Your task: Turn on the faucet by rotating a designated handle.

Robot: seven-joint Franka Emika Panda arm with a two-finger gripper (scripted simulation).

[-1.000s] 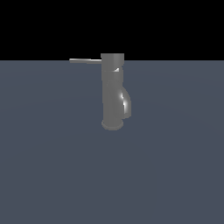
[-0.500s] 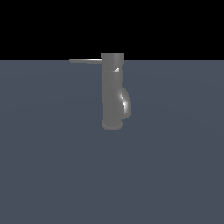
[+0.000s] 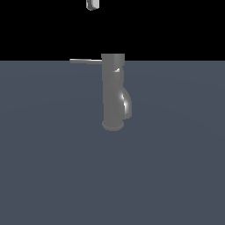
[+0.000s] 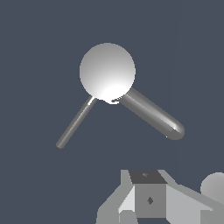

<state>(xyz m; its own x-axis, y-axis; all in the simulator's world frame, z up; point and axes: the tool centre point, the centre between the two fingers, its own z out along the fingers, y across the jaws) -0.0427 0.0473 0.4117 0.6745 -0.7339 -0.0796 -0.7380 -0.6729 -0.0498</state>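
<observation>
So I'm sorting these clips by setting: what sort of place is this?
Most likely a bare simulated test scene, not a real kitchen or bathroom. A lone grey faucet with a thin handle stands on a flat, featureless slate-blue floor under a plain black background; there is no sink or basin.

No text, label, brand, number or sign can be read anywhere in either view; every surface shown is plain and unmarked.
</observation>
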